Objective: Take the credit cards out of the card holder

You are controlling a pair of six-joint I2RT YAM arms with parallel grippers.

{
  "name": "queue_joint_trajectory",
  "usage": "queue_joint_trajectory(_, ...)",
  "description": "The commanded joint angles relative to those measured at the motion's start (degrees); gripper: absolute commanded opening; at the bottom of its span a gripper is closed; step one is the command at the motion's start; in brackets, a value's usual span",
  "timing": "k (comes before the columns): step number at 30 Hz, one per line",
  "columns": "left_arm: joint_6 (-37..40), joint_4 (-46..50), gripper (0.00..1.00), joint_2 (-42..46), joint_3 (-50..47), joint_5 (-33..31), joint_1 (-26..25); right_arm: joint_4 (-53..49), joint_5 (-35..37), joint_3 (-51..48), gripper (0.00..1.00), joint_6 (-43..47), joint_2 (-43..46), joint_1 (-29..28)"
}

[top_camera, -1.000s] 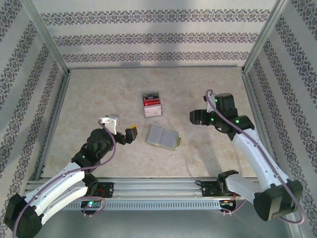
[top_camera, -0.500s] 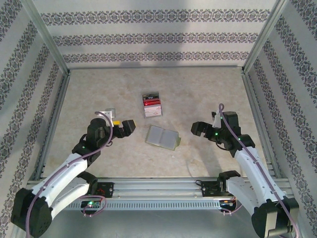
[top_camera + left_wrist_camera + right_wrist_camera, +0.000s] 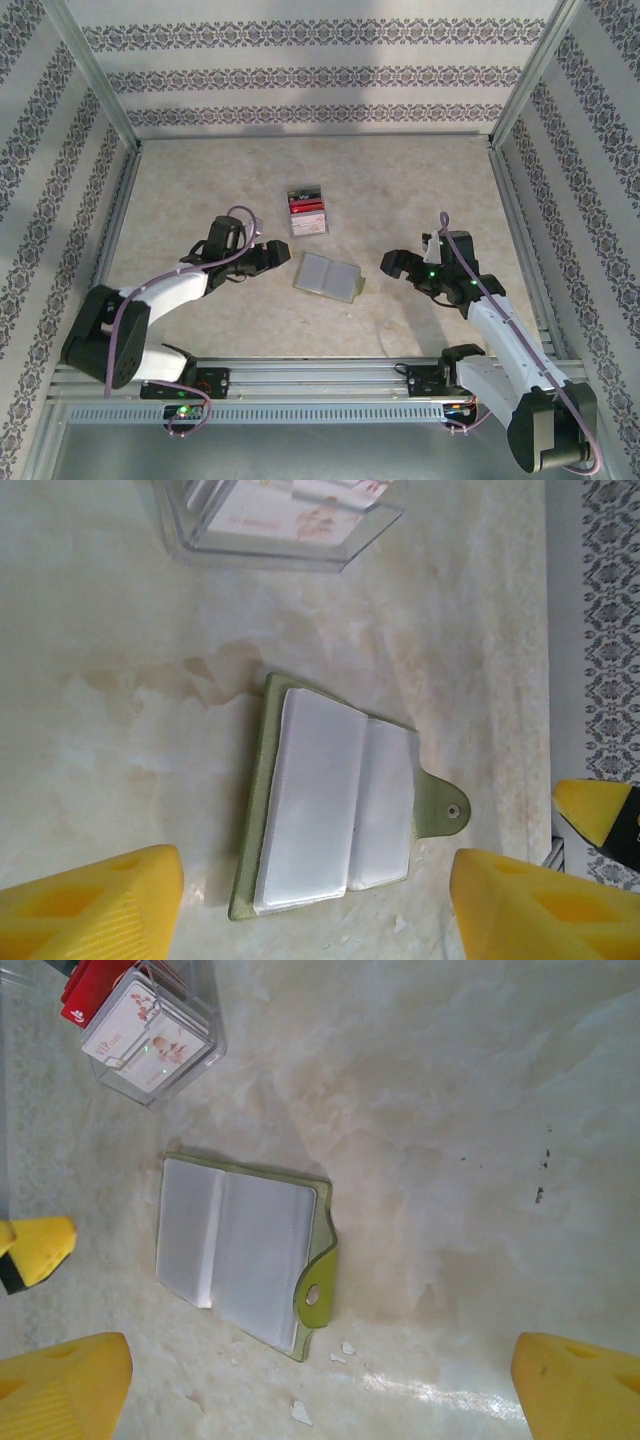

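The olive-green card holder (image 3: 328,276) lies open and flat mid-table, pale sleeves up (image 3: 330,800), snap tab toward the right arm (image 3: 245,1250). Red and white printed credit cards (image 3: 307,212) stand in a clear box behind it (image 3: 95,985). My left gripper (image 3: 276,257) hovers just left of the holder, open. Its yellow fingers (image 3: 90,905) straddle the holder's near end without touching it, with the left gripper (image 3: 315,910) empty. My right gripper (image 3: 392,264) sits to the holder's right, open and empty (image 3: 320,1390), its fingers (image 3: 580,1390) wide apart.
The clear plastic box (image 3: 270,520) stands upright just beyond the holder (image 3: 150,1030). Small white flakes (image 3: 345,1348) lie on the marble-look tabletop by the tab. Patterned walls and metal rails (image 3: 110,230) enclose the table on three sides.
The left arm has stretched right toward the holder and its jaws have narrowed somewhat. The right arm has moved toward the front and lowered beside the holder, jaws opening wider.
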State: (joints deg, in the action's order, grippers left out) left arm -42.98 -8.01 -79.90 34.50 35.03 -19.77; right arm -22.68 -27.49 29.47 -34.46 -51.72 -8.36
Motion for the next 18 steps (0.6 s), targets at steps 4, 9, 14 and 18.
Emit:
queue_joint_trajectory(4,-1.2,-4.6,0.66,-6.1,3.8,5.1,0.1,2.5,-0.4,-0.5,0.97,-0.2,-1.5,0.4)
queue_joint_trajectory(9,-1.6,-5.9,0.65,-9.3,4.0,5.7,-0.7,3.1,-0.4,-0.4,0.97,-0.2,-2.4,0.4)
queue_joint_trajectory(14,-1.5,-6.5,0.59,-12.9,5.2,6.8,-1.8,3.4,-0.3,0.0,0.97,0.1,-3.3,0.4)
queue_joint_trajectory(18,-1.3,-6.7,0.56,-15.7,6.5,7.8,-2.8,3.5,-0.3,0.1,0.97,0.3,-3.6,0.4)
